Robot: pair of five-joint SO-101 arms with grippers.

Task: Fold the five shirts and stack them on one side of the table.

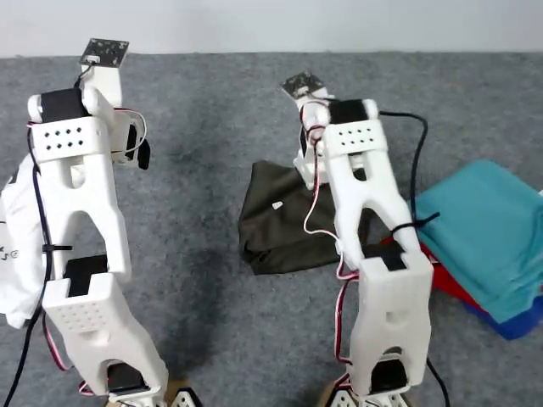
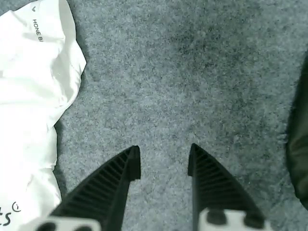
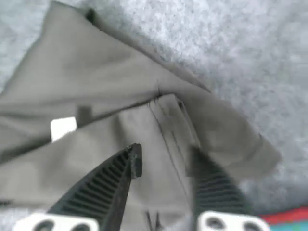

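Observation:
A dark olive shirt (image 1: 276,229) lies crumpled in a rough fold at the table's middle, a small white label (image 3: 63,127) showing on it. My right gripper (image 3: 163,161) hangs open just above the olive shirt (image 3: 96,96), near its collar, holding nothing. My left gripper (image 2: 163,161) is open over bare grey carpet, between a white shirt (image 2: 33,82) and the olive shirt's edge (image 2: 299,159). The white shirt (image 1: 21,246) lies rumpled at the table's left edge. On the right, a teal shirt (image 1: 492,229) rests on a red shirt (image 1: 450,284) and a blue shirt (image 1: 509,326).
Grey carpet (image 1: 204,170) covers the table. Open carpet lies between the two arms and along the far side. The right arm's black cable (image 1: 417,170) runs toward the teal pile.

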